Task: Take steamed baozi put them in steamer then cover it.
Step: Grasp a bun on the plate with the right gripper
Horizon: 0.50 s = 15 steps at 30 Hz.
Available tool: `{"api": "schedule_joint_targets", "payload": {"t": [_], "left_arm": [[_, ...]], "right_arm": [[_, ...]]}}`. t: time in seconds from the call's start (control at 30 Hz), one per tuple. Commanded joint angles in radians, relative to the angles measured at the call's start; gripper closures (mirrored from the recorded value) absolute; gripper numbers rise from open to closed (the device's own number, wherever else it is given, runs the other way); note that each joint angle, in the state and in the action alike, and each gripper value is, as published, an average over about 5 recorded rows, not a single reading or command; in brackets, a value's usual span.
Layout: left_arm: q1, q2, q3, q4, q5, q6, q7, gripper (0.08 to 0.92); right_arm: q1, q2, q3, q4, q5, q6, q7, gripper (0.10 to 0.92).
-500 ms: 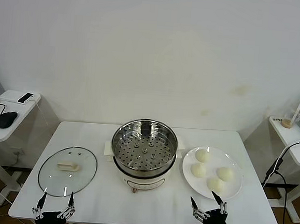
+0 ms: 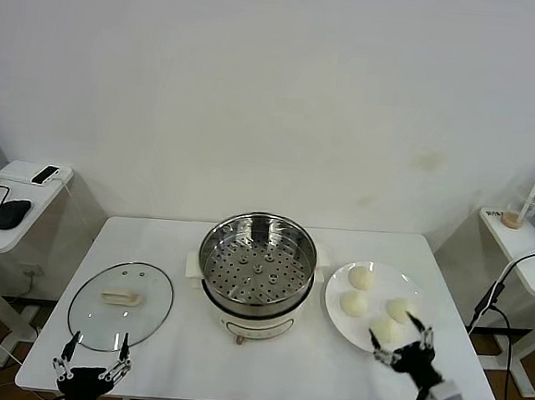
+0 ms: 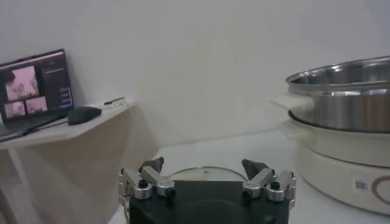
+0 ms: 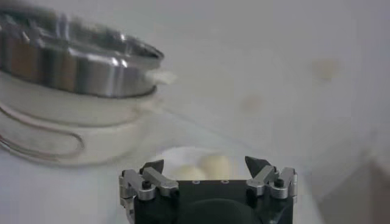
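Moved up and toward the plate since half a second ago: right gripper, now at the plate's near edge, fingers spread wide, nothing between them, tips just beside the nearest bun. Shifted only slightly: left gripper, raised over the table's near edge just short of the lid, fingers likewise apart and empty.

No readable writing; only a small square label and a ring mark on the steamer's white base in the left wrist view, too small to make out.

Lid flat on the table left of the steamer, handle up, the oblong cream handle lying left to right.

Steamer at table centre, open, perforated tray bare inside. Four buns on the white plate right of the steamer, close together, none in the pot.

Off to the sides: small shelves, with a mouse and phone on the left, a cup with a straw on the right.
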Motion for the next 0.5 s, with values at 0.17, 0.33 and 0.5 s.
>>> {"api": "schedule_joint_targets", "payload": {"t": [0.17, 0.33, 0.5], "left_arm": [[-0.004, -0.008, -0.034, 0.006, 0.022, 0.001, 0.006, 0.177], [0.000, -0.016, -0.041, -0.006, 0.026, 0.000, 0.009, 0.177], [0.004, -0.016, -0.051, -0.023, 0.025, 0.002, 0.011, 0.177]], "right_arm": [[0.455, -0.376, -0.077, -0.250, -0.444, -0.042, -0.324, 0.203], [0.796, -0.483, -0.364, -0.429, -0.457, 0.021, -0.472, 0.203], [1.128, -0.492, -0.712, -0.602, -0.412, 0.076, -0.613, 0.203]]}}
